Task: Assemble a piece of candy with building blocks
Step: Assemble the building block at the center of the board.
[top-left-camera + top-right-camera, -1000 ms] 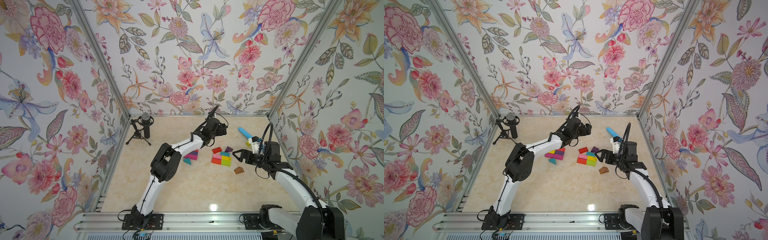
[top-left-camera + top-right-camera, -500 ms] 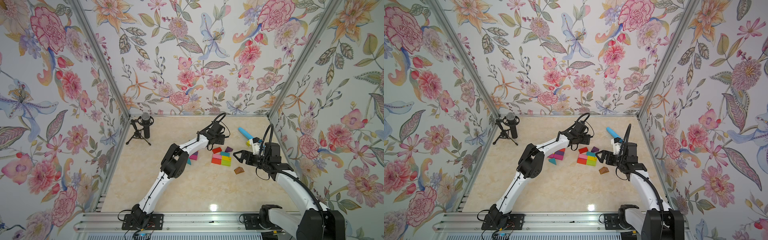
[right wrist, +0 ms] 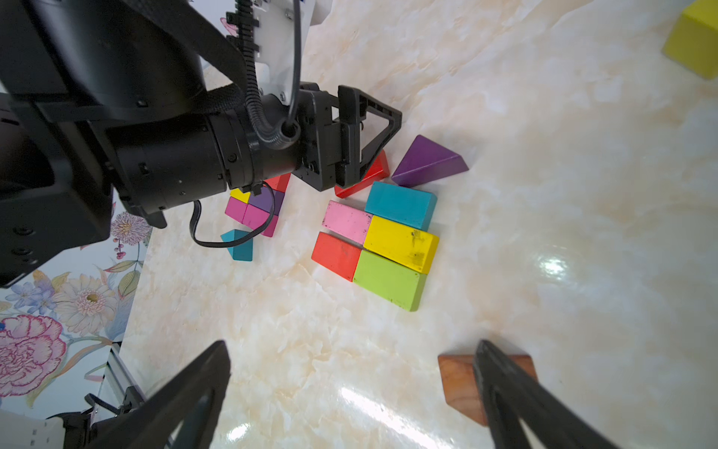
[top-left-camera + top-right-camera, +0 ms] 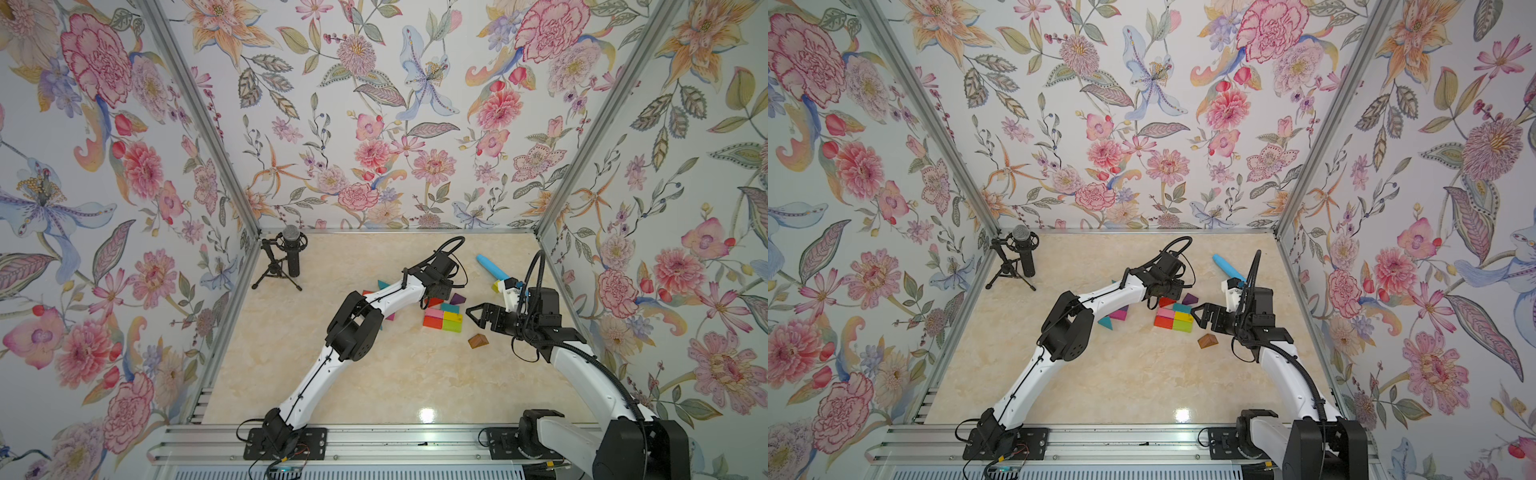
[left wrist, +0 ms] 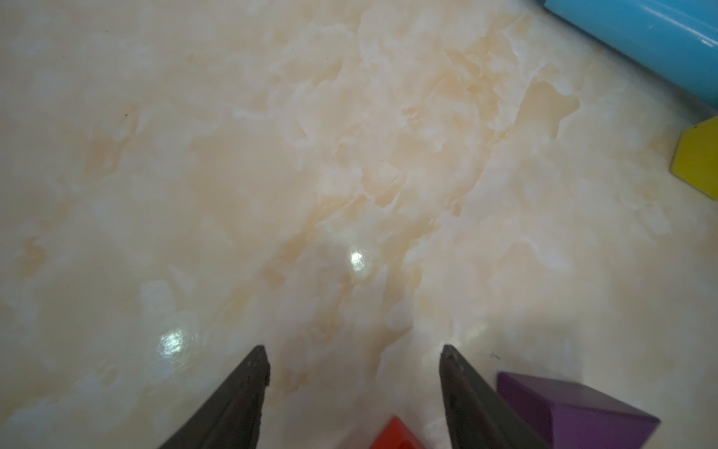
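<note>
Flat on the table lie five building blocks pushed together: pink [image 3: 345, 221], teal [image 3: 400, 204], red [image 3: 336, 254], yellow [image 3: 400, 243] and green [image 3: 388, 280]. Just behind them are a red wedge [image 3: 375, 173] and a purple wedge [image 3: 427, 161]. My left gripper [image 5: 353, 352] is low over the red wedge [image 5: 394, 433], jaws apart on either side of it with a gap showing. My right gripper [image 3: 351, 346] hovers open and empty to the right of the group. A brown wedge [image 3: 456, 379] lies partly behind one of its fingers.
A neat group of magenta, purple, yellow and red blocks [image 3: 254, 210] with a teal wedge [image 3: 239, 245] sits under the left forearm. A light-blue tube [image 4: 490, 266] and a yellow block [image 4: 496, 286] lie at the back right. A microphone on a tripod [image 4: 291, 253] stands back left.
The left arm swung forward and down from the back onto the red wedge, and its jaws narrowed. The right arm stayed still.
</note>
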Motion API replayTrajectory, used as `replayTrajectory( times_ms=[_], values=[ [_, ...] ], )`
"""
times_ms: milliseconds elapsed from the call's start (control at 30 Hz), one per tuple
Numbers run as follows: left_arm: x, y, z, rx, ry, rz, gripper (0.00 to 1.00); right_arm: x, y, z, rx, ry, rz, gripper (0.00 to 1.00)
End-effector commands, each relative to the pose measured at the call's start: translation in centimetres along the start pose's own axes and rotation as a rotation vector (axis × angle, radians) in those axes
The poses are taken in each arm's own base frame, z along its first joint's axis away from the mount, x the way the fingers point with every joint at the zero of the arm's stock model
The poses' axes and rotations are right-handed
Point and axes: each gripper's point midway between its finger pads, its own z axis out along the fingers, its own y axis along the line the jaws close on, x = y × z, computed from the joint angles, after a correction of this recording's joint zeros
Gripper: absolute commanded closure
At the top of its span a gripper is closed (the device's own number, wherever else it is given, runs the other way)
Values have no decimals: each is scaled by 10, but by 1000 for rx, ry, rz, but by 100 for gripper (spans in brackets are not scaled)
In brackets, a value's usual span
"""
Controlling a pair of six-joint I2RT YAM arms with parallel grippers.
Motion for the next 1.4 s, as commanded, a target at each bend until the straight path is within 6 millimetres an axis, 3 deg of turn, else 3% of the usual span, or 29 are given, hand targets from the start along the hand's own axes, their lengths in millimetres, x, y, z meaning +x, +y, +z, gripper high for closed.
replayTrajectory(
  times_ms=[0, 433, 833, 1100, 1367],
  values=[
    [11, 6, 1, -41, 23, 35, 34, 0, -2, -4, 12, -10, -16, 0],
    [29, 14, -3, -72, 50, 59, 37, 1, -2, -5, 15, -11, -21, 0],
    [20, 9, -17, -35, 43, 94, 38, 2, -4, -4, 24, -8, -21, 0],
    [-9, 1, -33, 78, -41, -16, 38, 0, -4, -5, 27, -13, -22, 0],
    [2, -3, -23, 174, -18, -71, 37, 1, -4, -6, 28, -17, -22, 0]
  ],
)
